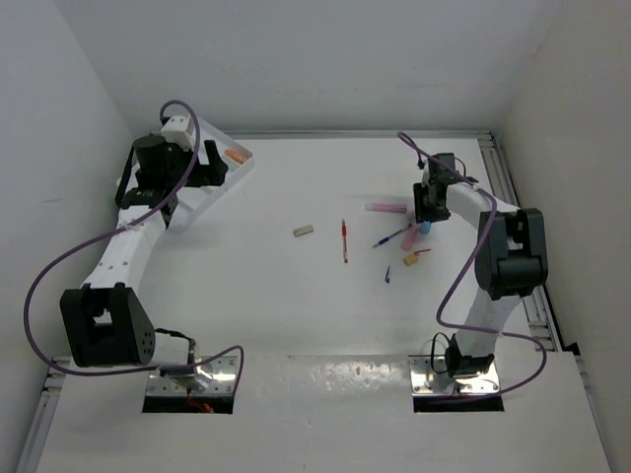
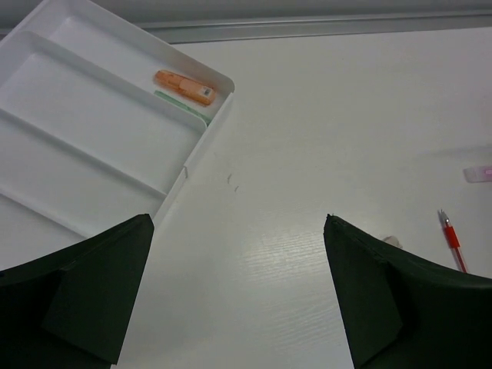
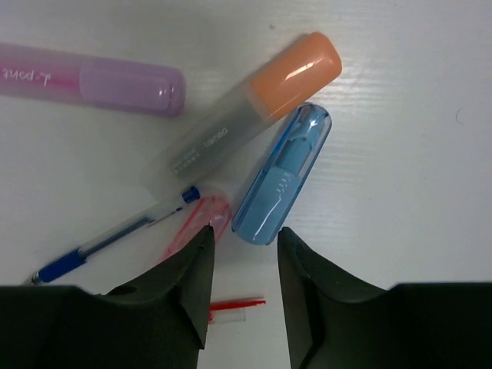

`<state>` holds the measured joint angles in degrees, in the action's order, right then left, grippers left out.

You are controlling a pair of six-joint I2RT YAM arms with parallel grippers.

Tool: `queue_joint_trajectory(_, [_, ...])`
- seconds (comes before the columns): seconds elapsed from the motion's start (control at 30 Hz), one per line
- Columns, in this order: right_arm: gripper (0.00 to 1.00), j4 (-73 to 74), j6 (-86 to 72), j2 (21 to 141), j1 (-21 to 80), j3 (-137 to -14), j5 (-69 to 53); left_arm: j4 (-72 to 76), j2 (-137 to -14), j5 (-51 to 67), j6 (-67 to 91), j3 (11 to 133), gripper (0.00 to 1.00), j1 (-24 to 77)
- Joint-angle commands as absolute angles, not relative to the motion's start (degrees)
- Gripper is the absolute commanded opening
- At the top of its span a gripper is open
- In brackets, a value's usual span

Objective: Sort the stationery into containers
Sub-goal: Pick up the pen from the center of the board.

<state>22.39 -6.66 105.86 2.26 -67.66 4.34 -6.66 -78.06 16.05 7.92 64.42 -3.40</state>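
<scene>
You needed the right end effector [image 3: 246, 234], half-closed with its grip uncertain, centred on the blue marker [image 3: 283, 175], clear of the orange-capped marker [image 3: 254, 108].

The blue marker [image 3: 280, 177] is glossy translucent plastic; the tray [image 2: 77, 131] smooth white plastic.

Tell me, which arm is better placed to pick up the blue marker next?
Right. The right fingers sit either side of the end of the blue marker; the left fingers hang wide open by the tray, far across the table.

Left claw [image 2: 238, 223] wide apart — right claw [image 3: 246, 234] narrowly parted
</scene>
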Motion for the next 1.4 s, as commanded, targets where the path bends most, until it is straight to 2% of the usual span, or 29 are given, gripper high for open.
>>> queue_joint_trajectory(0.0, [0.41,19.9,-9.1,107.7,1.9,-70.7,7.0,-4.0,-79.3,15.9,8.6,65.1,1.00,-2.8])
queue_joint_trajectory(0.27, [0.43,20.5,-12.6,112.0,0.2,-72.7,6.6,-4.1,-80.1,16.1,9.0,65.6,1.00,-2.9])
queue_joint_trajectory(0.5, [0.38,18.9,-12.4,112.8,-2.5,-69.7,4.7,-3.0,-78.7,19.1,8.9,62.9,1.00,-3.3])
queue_joint_trajectory(0.6, [0.24,18.0,-10.6,110.7,-2.4,-67.6,3.8,-1.4,-77.4,22.5,8.6,61.4,0.99,-3.3])
queue_joint_trajectory(0.63, [0.15,17.7,-9.9,108.7,-2.3,-67.0,3.4,-1.3,-77.2,23.7,8.6,61.3,0.98,-3.3])
queue_joint_trajectory(0.73, [0.05,19.1,-6.1,103.1,-2.1,-66.3,0.7,-1.4,-76.8,28.5,9.4,61.3,0.95,-3.4])
queue_joint_trajectory(0.8, [0.01,20.2,-3.5,97.6,-2.0,-66.4,-3.0,-1.0,-76.6,35.8,10.6,60.8,0.94,-3.7])
queue_joint_trajectory(0.93, [0.00,24.5,1.7,87.2,-0.5,-66.0,-14.9,5.7,-75.9,45.3,19.8,58.0,0.93,-1.7])
queue_joint_trajectory(1.0, [0.00,25.3,5.3,83.0,3.9,-64.3,-21.4,8.8,-75.8,48.4,25.6,57.1,0.93,-0.6])
queue_joint_trajectory(1.1, [0.00,27.1,9.9,77.2,11.1,-62.8,-23.6,13.1,-76.2,50.4,32.9,55.0,0.93,3.1])
queue_joint_trajectory(1.23, [0.00,27.7,11.5,75.5,22.5,-63.9,-16.6,16.3,-77.2,51.1,40.1,54.0,0.94,8.2])
queue_joint_trajectory(1.37, [0.00,26.7,9.8,79.3,33.1,-68.4,-8.5,19.7,-78.5,50.8,44.6,53.4,0.94,12.4])
